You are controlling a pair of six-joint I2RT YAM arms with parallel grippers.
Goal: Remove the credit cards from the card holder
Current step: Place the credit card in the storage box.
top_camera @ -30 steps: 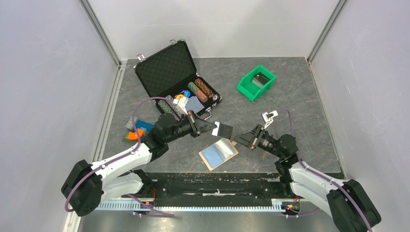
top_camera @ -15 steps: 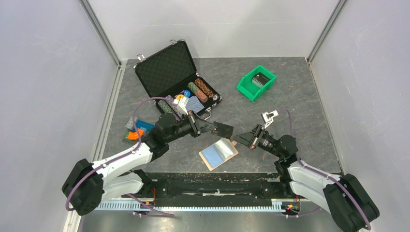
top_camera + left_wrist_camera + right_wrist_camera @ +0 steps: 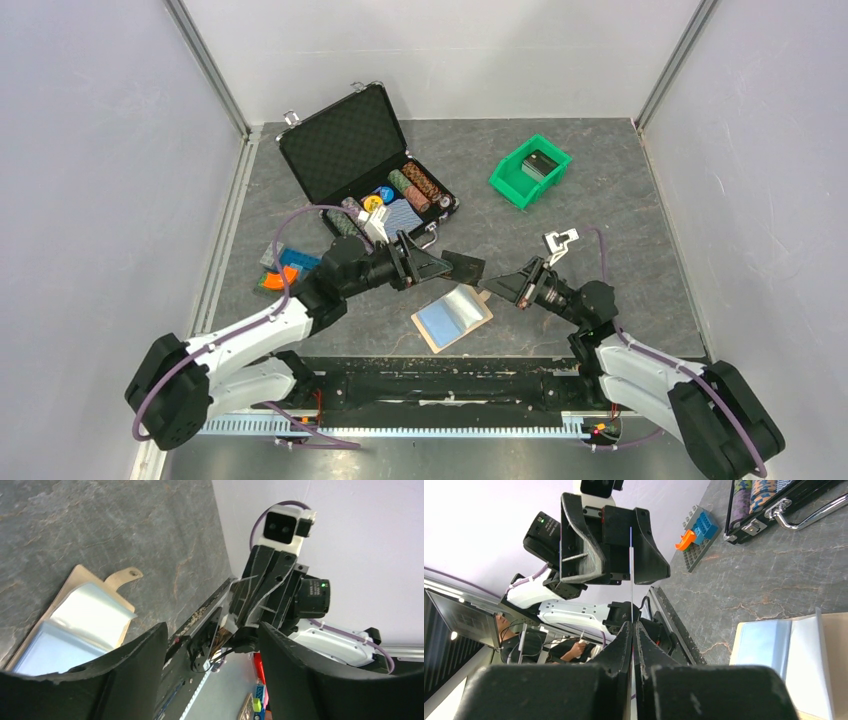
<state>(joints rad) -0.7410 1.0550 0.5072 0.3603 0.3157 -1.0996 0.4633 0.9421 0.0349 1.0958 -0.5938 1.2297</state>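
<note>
**Grey table, one card between two grippers**

Grey stone-look table (image 3: 600, 200), pale walls round it. Above the middle of the near edge, the right gripper (image 3: 490, 290) is pinched tight on one end of a thin card (image 3: 631, 570), seen edge-on from the right wrist. The left gripper (image 3: 452, 266) has its jaws wide on either side of the same card, seemingly clear of it. I read this as a handover, leaving the right arm free to carry the card away.

Just beside them, by the near edge, the holder (image 3: 452, 317) lies spread open with its blue-grey faces up, so its pockets can be reached. Whether more cards sit inside I cannot tell.

The case (image 3: 345, 140) near the far left corner stands lid-up, holding chips (image 3: 420, 182). The bin (image 3: 505, 180) toward the far right holds something dark and flat.
</note>
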